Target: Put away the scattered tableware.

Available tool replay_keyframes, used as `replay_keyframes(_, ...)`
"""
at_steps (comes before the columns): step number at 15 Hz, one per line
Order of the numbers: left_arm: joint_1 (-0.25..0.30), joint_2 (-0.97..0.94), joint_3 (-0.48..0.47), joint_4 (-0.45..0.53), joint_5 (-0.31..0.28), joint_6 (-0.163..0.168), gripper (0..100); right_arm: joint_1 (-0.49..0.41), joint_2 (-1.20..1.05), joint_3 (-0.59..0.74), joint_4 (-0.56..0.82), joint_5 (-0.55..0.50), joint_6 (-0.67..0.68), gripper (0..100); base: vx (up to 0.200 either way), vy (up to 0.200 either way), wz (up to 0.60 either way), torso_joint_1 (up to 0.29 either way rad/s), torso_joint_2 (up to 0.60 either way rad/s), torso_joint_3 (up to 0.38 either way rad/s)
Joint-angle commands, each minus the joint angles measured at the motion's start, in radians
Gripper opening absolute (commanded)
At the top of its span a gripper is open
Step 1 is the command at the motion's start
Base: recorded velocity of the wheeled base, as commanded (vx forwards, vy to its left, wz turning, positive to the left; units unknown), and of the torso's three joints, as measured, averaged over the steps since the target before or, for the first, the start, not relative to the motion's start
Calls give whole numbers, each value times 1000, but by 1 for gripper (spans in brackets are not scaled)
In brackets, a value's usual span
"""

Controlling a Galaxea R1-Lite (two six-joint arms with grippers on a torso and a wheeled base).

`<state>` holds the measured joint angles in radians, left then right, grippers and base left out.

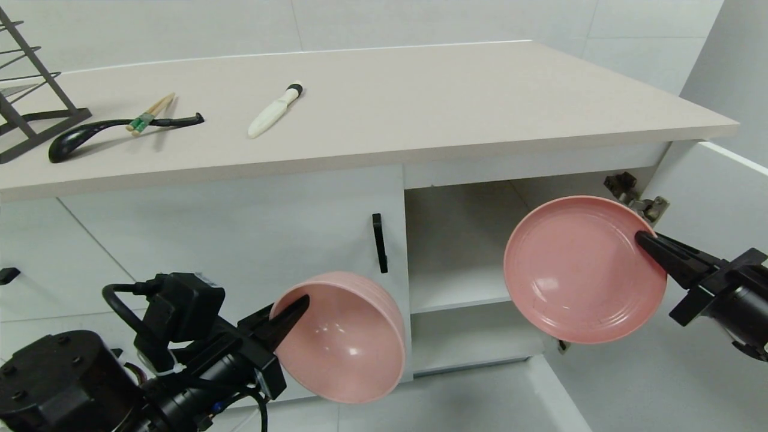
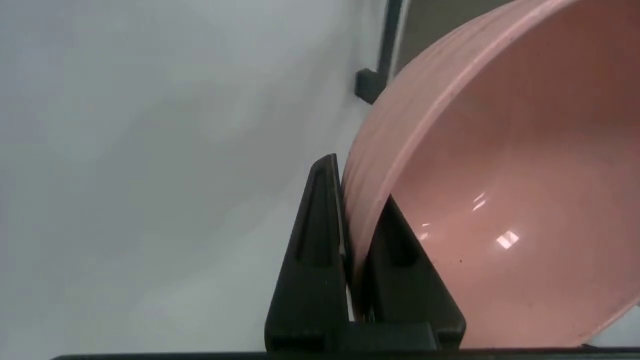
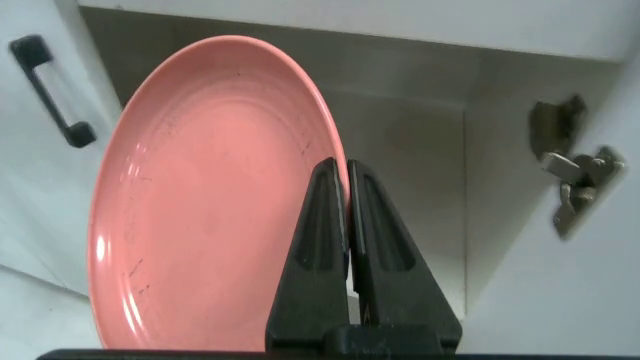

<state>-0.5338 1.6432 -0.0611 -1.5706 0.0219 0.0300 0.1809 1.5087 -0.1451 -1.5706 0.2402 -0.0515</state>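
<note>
**Holding bowl [image 1: 348, 342] and plate [image 1: 576, 270] at the cupboard [image 1: 462, 240]**

Pinches the bowl's rim in the left claw [image 1: 303, 300], one finger inside and one outside. Keeps it tipped on edge in front of the cupboard's shut door, just below the black handle [image 1: 378, 243]. Pinches the plate's rim in the right claw [image 1: 642, 237], with the plate upright before the cupboard's open compartment, near the hinge [image 1: 645, 207]. On the table [image 1: 480, 102] topping the cupboard: a white knife [image 1: 273, 111] above the shut door. Farther left on the same top, chopsticks [image 1: 151, 112] crossing a black spoon [image 1: 90, 132], then a wire rack [image 1: 24, 108].
</note>
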Motion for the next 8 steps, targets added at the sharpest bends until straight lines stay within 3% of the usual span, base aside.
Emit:
replay_keyframes(1,2,-6,0,0,1,1,0,2,5,6,0,1,-1,0,0,0,0,0,0,0)
replay_keyframes(7,2,-19,12,0,0,13,0,2,36,53,0,1,-1,0,0,0,0,0,0,0)
replay_keyframes(8,0,-22,18,0,0,14,0,2,39,73,0,1,-1,0,200,0,0,-2,2,7)
